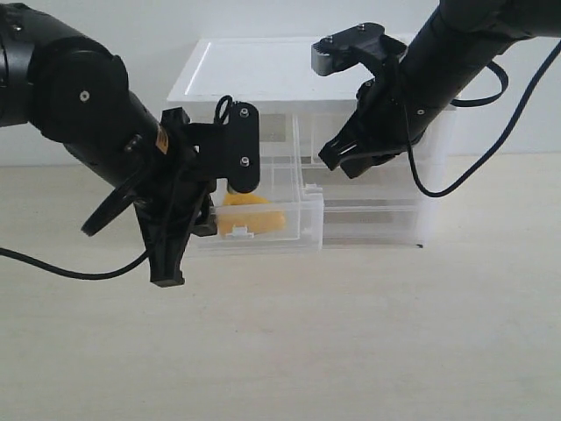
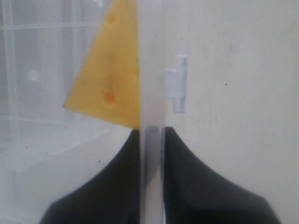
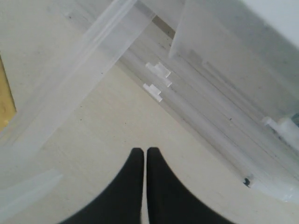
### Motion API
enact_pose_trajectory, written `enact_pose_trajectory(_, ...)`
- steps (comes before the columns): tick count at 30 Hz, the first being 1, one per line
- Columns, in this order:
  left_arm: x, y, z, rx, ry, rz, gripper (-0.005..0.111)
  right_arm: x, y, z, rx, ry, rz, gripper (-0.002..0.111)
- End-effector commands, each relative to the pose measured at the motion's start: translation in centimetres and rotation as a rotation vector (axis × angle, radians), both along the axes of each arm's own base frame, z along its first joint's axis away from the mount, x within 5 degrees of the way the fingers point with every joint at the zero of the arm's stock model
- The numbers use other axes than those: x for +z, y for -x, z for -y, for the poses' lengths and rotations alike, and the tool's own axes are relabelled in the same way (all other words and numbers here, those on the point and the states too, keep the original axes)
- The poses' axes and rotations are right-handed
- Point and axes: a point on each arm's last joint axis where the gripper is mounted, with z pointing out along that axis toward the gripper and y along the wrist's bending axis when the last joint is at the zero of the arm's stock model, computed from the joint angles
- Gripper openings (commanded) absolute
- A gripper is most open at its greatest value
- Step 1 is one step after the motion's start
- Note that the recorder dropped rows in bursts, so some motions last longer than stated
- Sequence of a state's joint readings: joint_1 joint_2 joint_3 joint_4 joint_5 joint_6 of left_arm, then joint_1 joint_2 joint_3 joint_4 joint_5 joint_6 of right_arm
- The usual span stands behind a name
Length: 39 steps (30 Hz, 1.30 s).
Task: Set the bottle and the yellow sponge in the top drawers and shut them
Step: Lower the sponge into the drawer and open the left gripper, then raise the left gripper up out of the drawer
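While the left gripper (image 2: 152,134) clamps the front of the open top drawer (image 1: 300,224), the yellow sponge (image 1: 252,219), a pitted orange-yellow wedge, lies inside, left of centre; right gripper (image 3: 145,151) pinched together.

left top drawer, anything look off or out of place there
The left top drawer sticks out of the cabinet, open, with the yellow sponge inside. The left claw pinches its front wall beside the white tab handle, not on it. Nothing looks spilled or broken.

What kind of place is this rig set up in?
Probably a lab test bench, not a home: pale tabletop, plain white wall, and a small clear drawer cabinet worked by two cabled black arms, left pincer clamped on an open top drawer.
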State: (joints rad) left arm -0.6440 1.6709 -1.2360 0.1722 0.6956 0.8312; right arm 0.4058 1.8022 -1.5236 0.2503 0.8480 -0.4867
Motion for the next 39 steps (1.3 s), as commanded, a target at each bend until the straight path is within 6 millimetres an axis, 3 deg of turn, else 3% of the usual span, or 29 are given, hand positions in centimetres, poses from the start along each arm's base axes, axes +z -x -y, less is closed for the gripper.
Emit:
enact_pose_trajectory(1, 2.0, -1.5, 0.6, -0.057, 0.059, 0.210, 0.004, 0.6, 0.0, 0.4, -0.006, -0.003, 0.018, 0.000)
enact_pose_trajectory(8, 5.4, -1.1, 0.4, -0.017, 0.108, 0.208, 0.004, 0.6, 0.0, 0.3, -0.009, -0.007, 0.028, 0.000)
enact_pose_trajectory(15, 7.1, -1.3, 0.3, -0.019, 0.095, 0.242, 0.004, 0.6, 0.0, 0.3, -0.009, -0.007, 0.028, 0.000)
enact_pose_trajectory(23, 5.2, -0.6, 0.3, 0.031, 0.073, 0.047, 0.004, 0.7, -0.1, 0.3, -0.011, -0.009, 0.035, 0.000)
enact_pose_trajectory(31, 4.4, -0.6, 0.7, 0.044, 0.091, -0.012, 0.005, 0.6, 0.0, 0.4, -0.007, -0.004, 0.021, 0.000)
enact_pose_trajectory(34, 4.4, -0.6, 0.7, 0.045, 0.090, -0.014, 0.022, 0.6, 0.0, 0.4, -0.007, -0.004, 0.021, 0.000)
enact_pose_trajectory(38, 4.5, -0.7, 0.8, 0.050, 0.104, -0.003, 0.055, 0.6, 0.0, 0.4, -0.007, -0.004, 0.021, 0.000)
enact_pose_trajectory(39, 4.5, -0.7, 0.8, 0.055, 0.109, 0.000, 0.058, 0.6, 0.0, 0.4, -0.007, -0.004, 0.021, 0.000)
